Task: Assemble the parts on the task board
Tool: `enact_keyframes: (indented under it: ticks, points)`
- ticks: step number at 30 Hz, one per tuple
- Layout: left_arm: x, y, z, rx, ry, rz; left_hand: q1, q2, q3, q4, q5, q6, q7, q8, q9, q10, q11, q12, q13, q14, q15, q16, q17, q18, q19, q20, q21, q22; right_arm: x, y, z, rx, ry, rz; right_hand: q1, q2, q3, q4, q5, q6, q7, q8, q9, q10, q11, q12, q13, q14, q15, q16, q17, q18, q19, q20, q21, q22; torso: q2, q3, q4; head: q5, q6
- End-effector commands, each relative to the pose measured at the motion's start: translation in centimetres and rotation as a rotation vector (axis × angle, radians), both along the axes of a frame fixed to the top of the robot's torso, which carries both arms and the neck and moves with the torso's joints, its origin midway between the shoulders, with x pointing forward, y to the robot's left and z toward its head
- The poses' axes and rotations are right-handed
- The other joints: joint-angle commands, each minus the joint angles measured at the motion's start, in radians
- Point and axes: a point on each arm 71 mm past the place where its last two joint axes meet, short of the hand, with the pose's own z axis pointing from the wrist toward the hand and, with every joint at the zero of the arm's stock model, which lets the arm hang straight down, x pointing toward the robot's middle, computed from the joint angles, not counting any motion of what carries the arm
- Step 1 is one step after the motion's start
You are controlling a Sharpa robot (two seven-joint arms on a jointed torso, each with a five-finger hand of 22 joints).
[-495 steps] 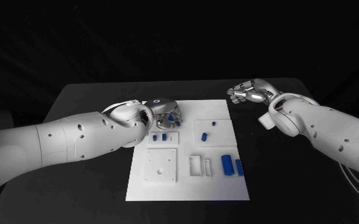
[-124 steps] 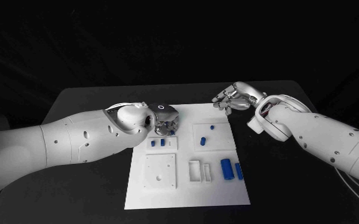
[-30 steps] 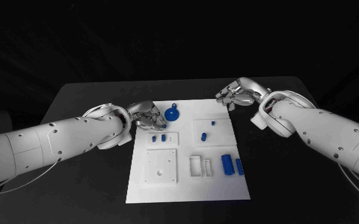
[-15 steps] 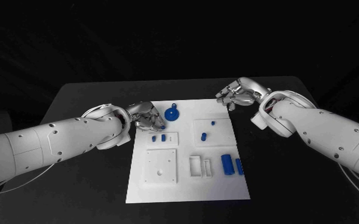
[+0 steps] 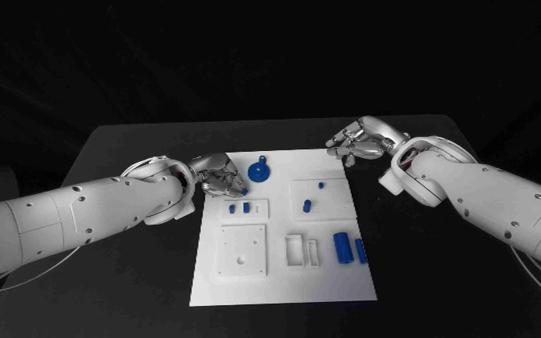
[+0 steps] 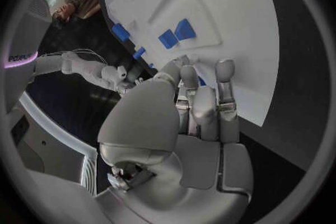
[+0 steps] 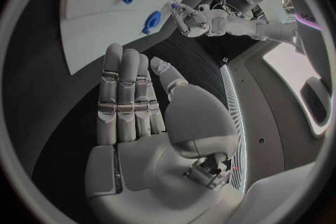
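The task board (image 5: 282, 228) lies in the middle of the black worktop (image 5: 135, 150), and by the look of it the assembly is only partly done. A round blue part with a small tab (image 5: 260, 171) sits on the board's far left area, just beside the left hand (image 5: 219, 179), which hovers at the board's left edge with its fingers curled inward and, as far as I can tell, a small blue piece at their tips. Two small blue pegs (image 5: 239, 208) stand in the raised block near that hand, and two more small blue pieces (image 5: 313, 197) sit in the block to their right. Two longer blue bars (image 5: 349, 249) lie loose near the board's right edge beside an open slotted holder (image 5: 301, 249), and the square plate (image 5: 242, 249) with its holes looks unfilled, so those seem to remain. The right hand (image 5: 359, 144) is off the board's far right corner, open-palmed with fingers straight and together, holding nothing
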Motion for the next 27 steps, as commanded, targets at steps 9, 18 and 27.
enact_keyframes:
  ticks: [9,18,27]
  points:
    - [-0.1,0.14,-0.13,0.011,0.013,-0.009,-0.002,0.011,0.0,-0.006,-0.004,0.001,0.005,0.004,-0.001,0.006,0.001,0.0,0.001,0.005,0.001,0.003,0.001,0.009,-0.009,0.001,0.005,0.02,-0.03,-0.01,0.04,0.004,-0.001,0.009,-0.008,0.001,-0.004,0.001,0.003,-0.007,-0.003,-0.003,-0.001,0.044,-0.005,-0.005,-0.001,-0.007,-0.003,0.004,-0.001,-0.01,0.005,0.0,-0.003,0.001,0.0,-0.0007,0.0004,0.004,-0.001]
    - [-0.11,0.28,-0.18,0.017,0.018,-0.008,-0.001,0.011,0.001,-0.008,-0.004,0.002,0.005,0.004,-0.001,0.006,0.001,0.0,0.002,0.006,0.001,0.004,0.004,0.009,-0.009,0.0,0.006,0.02,-0.03,-0.04,0.03,0.004,-0.001,0.009,-0.008,0.001,-0.006,0.001,0.003,-0.007,-0.003,-0.003,-0.001,0.044,-0.005,-0.005,-0.002,-0.007,-0.003,0.005,-0.002,-0.01,0.007,0.0,-0.007,0.004,0.0,-0.0001,0.0005,0.007,-0.003]
    - [-0.03,0.28,0.22,-0.007,-0.029,-0.006,-0.002,-0.002,0.003,-0.012,-0.006,-0.025,0.013,0.004,-0.003,-0.002,0.005,-0.008,0.001,-0.004,0.003,-0.01,-0.021,0.009,-0.012,0.001,0.004,0.019,-0.01,-0.08,0.03,0.004,-0.001,0.007,-0.008,0.001,-0.006,0.001,0.003,-0.007,-0.003,-0.003,-0.001,0.044,-0.005,-0.005,-0.002,-0.007,-0.003,0.005,-0.002,-0.01,0.007,0.0,-0.007,0.004,0.0,0.0001,-0.0004,0.008,0.002]
